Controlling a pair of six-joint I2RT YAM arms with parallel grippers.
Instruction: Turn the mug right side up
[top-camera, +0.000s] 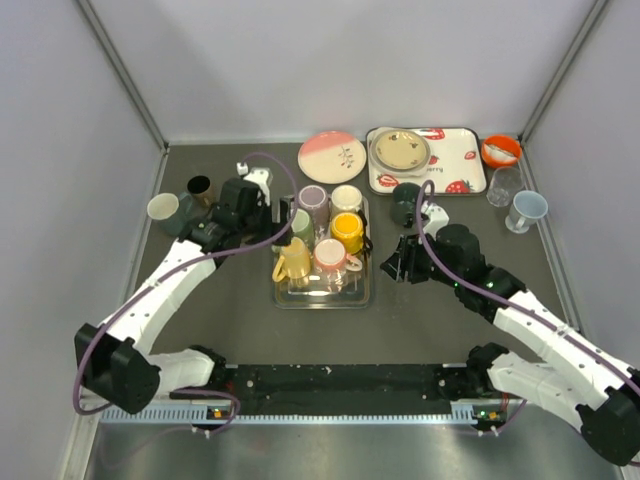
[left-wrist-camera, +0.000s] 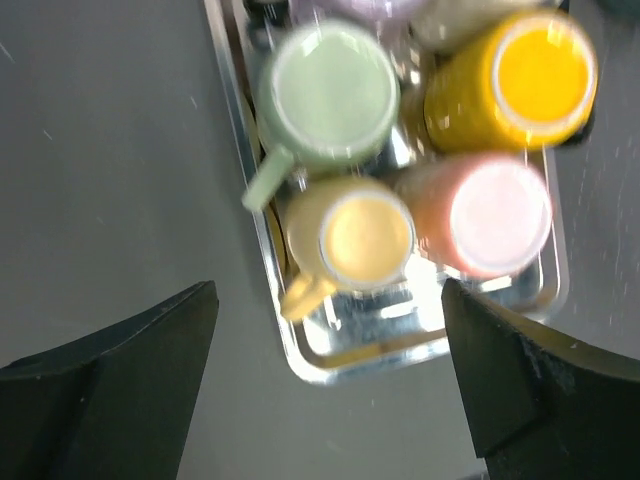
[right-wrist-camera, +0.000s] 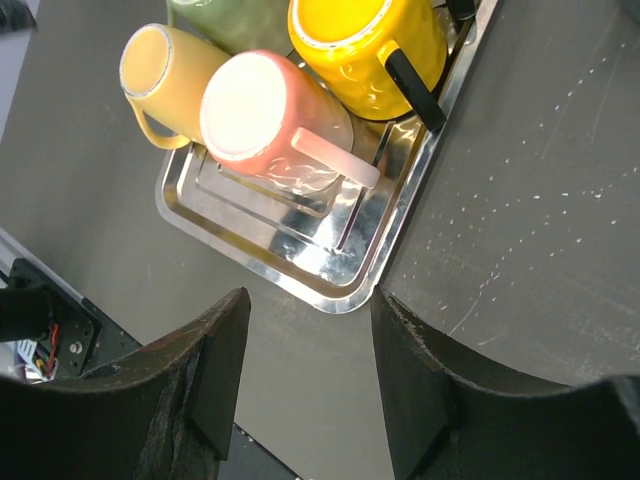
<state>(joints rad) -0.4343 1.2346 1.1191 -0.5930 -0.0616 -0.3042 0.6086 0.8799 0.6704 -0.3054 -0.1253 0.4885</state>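
A steel tray (top-camera: 322, 303) holds several mugs. The pink mug (top-camera: 330, 255) at its near right shows a flat pale face upward and looks upside down; it also shows in the right wrist view (right-wrist-camera: 260, 110) and, blurred, in the left wrist view (left-wrist-camera: 488, 215). Beside it a pale yellow mug (top-camera: 292, 262) stands upside down. My left gripper (top-camera: 268, 218) is open and empty, above the tray's left edge (left-wrist-camera: 330, 372). My right gripper (top-camera: 393, 266) is open and empty, just right of the tray, over its near corner (right-wrist-camera: 300, 285).
Green (top-camera: 300, 225), yellow (top-camera: 347, 230), lavender (top-camera: 313, 197) and cream (top-camera: 347, 198) mugs fill the tray's far part. A dark mug (top-camera: 406, 204) stands right of the tray. Plates (top-camera: 331, 156), a strawberry tray (top-camera: 455, 165) and cups (top-camera: 526, 210) line the back; two cups (top-camera: 164, 208) stand far left.
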